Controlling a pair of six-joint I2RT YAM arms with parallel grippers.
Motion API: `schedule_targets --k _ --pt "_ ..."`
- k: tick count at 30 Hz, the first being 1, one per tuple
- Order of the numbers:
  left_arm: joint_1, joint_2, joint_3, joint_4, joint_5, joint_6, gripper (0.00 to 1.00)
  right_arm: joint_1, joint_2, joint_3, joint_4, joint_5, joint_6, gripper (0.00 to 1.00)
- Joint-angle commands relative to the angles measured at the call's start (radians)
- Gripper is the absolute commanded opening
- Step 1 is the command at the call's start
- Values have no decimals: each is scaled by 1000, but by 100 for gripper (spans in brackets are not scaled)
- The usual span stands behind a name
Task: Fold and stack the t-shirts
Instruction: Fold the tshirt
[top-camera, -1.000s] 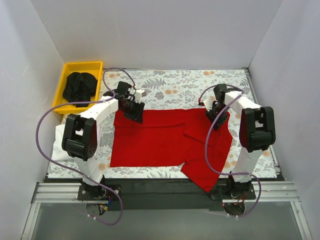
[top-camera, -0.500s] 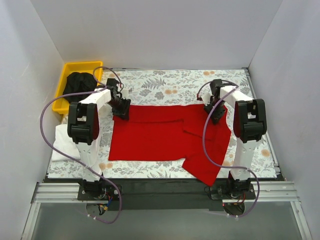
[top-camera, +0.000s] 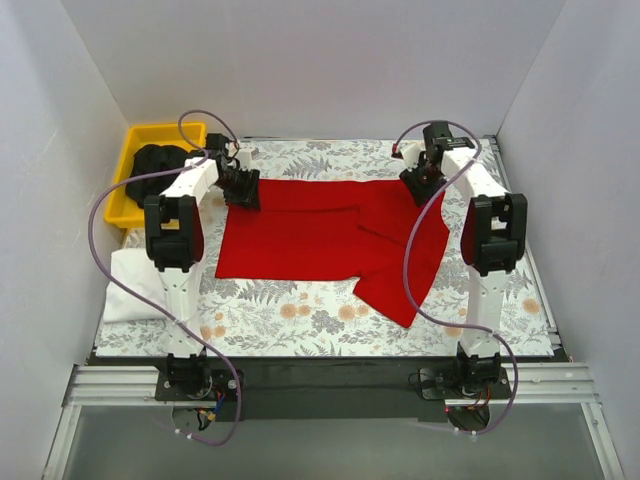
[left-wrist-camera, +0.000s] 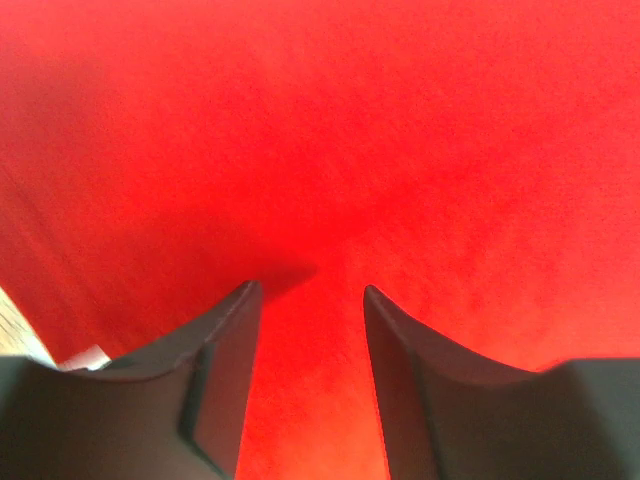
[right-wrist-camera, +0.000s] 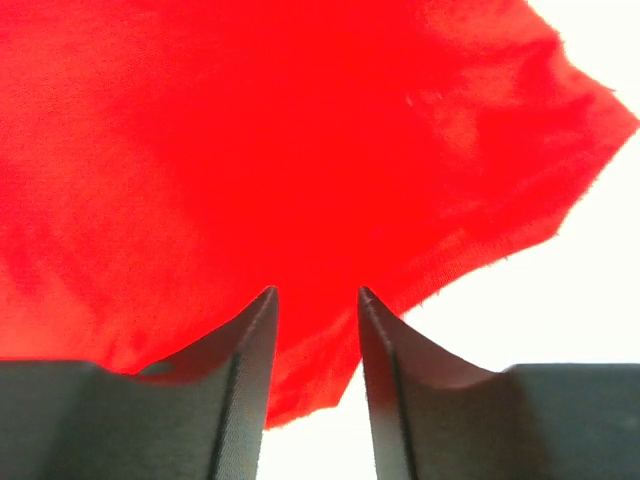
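No readable text, labels or numbers anywhere.

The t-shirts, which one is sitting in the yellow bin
The black t-shirt, bunched up inside the yellow bin. The red t-shirt lies spread on the table; the white t-shirt sits at the table's left edge.

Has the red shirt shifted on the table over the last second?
Yes. The red shirt has slid toward the far edge: its near hem, which almost reached the table's front edge, now leaves a floral strip exposed.
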Motion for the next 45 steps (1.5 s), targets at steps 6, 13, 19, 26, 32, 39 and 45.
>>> schedule_targets --k 6,13,19,26,32,39,45 --pt "26 -535 -345 14 143 51 78 45 -489 -358 -109 -124 -230 59" --pt "54 -957 -744 166 131 178 91 201 -802 -733 -97 -53 -304 89" --pt "55 -978 -783 -22 183 339 91 308 -823 -899 -91 -10 -278 81" --pt "55 -972 -804 -39 186 341 86 371 -813 -1010 25 36 -185 65" --pt "55 -962 -815 -50 182 349 85 371 -778 -1070 128 142 -188 56" --pt "55 -953 -861 -32 164 359 83 364 -740 -1094 197 192 -208 50" --pt "55 -941 -904 -64 167 433 77 365 -698 -1152 245 185 -201 26"
